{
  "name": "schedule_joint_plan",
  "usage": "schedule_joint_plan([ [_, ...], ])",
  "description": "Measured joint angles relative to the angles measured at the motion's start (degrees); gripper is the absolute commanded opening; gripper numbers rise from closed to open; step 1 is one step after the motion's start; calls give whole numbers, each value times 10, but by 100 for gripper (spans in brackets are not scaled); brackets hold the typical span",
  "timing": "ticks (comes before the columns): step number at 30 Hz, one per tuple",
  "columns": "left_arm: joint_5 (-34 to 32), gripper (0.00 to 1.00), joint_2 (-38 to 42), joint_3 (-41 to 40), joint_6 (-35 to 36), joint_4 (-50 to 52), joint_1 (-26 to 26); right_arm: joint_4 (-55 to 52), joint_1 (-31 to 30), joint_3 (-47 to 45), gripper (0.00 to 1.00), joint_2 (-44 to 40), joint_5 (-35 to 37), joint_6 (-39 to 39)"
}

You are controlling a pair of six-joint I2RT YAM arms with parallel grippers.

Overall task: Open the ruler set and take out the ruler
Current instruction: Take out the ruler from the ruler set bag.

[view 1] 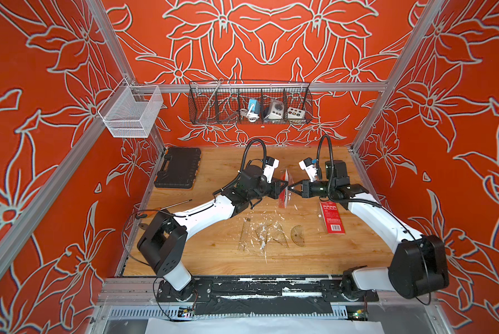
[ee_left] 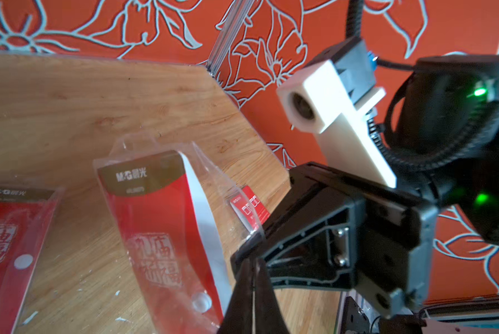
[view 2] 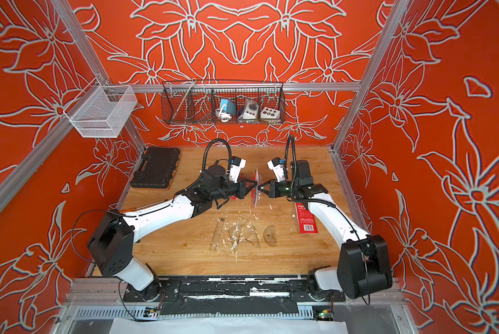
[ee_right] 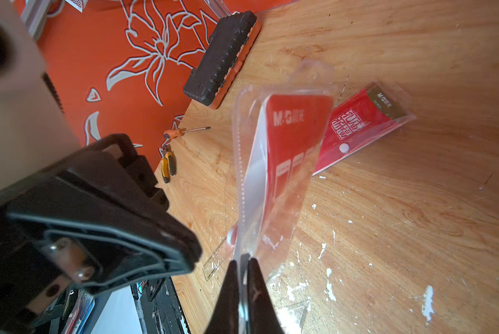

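Only the right claw is clenched on the ruler set (view 1: 285, 177): it pinches the clear pouch at one end, and the left claw is shut and empty, tips just beside each other. I see it held on edge over the middle of the surface (view 1: 202, 254), red card inside; I can't tell if a ruler is in it or if its low end touches down. A clear ruler (view 1: 245, 234) and protractor (view 1: 298, 235) lie flat toward the front edge, and another red pack (view 1: 332, 217) lies near the right edge.
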State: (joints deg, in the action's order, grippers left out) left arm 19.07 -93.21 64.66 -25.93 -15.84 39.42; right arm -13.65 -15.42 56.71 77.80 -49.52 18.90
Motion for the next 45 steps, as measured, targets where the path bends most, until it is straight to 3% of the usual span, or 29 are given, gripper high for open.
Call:
schedule_joint_plan([
  [17, -29, 5, -22, 30, 10, 26, 8, -7, 0, 0, 0, -3, 11, -6],
  [32, -101, 5, -44, 71, 56, 107, 16, -26, 0, 0, 0, -11, 26, -21],
  [45, -87, 6, -33, 38, 69, 135, 30, -59, 0, 7, 0, -11, 26, -71],
])
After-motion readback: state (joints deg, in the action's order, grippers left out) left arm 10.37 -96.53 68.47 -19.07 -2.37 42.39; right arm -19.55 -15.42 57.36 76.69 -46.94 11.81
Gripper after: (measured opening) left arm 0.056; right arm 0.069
